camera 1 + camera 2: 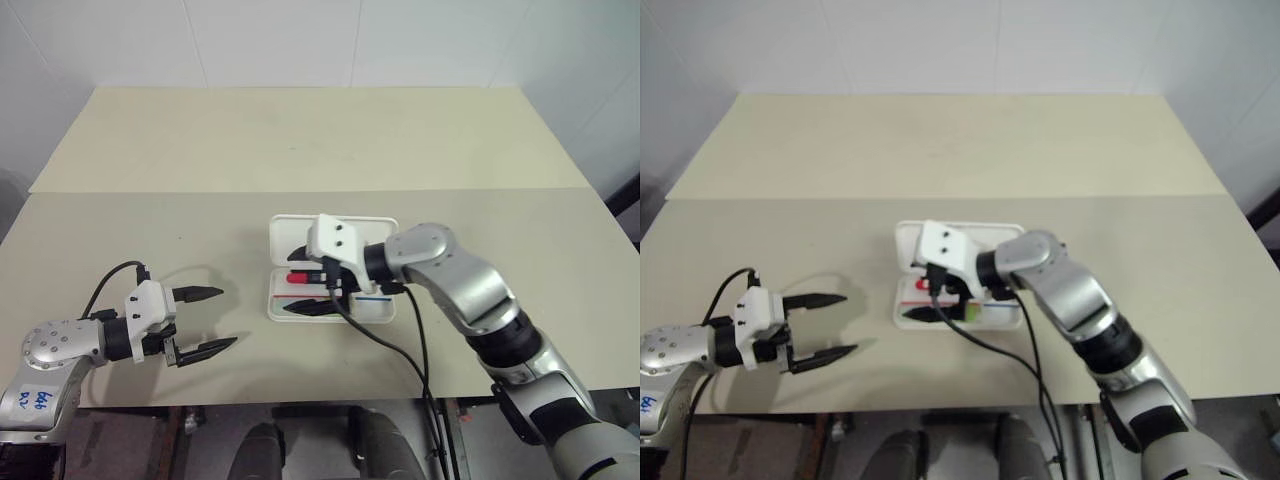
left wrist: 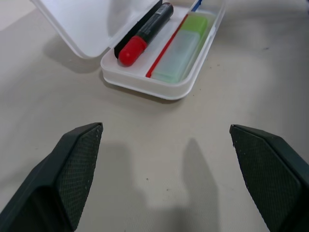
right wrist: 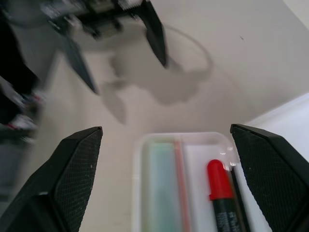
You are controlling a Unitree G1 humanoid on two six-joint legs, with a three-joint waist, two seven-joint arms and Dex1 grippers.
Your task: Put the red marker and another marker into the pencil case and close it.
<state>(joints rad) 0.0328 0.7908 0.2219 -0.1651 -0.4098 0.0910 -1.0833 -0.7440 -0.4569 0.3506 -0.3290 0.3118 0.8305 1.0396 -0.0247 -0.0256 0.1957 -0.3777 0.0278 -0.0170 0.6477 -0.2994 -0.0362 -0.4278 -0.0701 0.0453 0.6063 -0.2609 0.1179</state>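
A: Where do the markers lie?

B: Both are in the tray of the pencil case (image 2: 159, 87), on the desk (image 1: 300, 140). The red marker (image 2: 145, 34) lies on the lid side of the printed red stripe, the green highlighter (image 2: 183, 50) on the other side, flat and parallel.

A: And the grippers?

B: The right gripper (image 1: 306, 280) hangs just over the tray, jaws spread wide, holding nothing. The left gripper (image 1: 205, 321) waits well apart on the desk side, also wide open and empty.

A: So closing is what remains?

B: I judge so. The lid (image 2: 84, 21) lies folded back at the far edge. Get a finger under it and fold it over the tray, then press down near the front edge. Whether the marker's cap sits clear of the rim is hard to tell, so push slowly.
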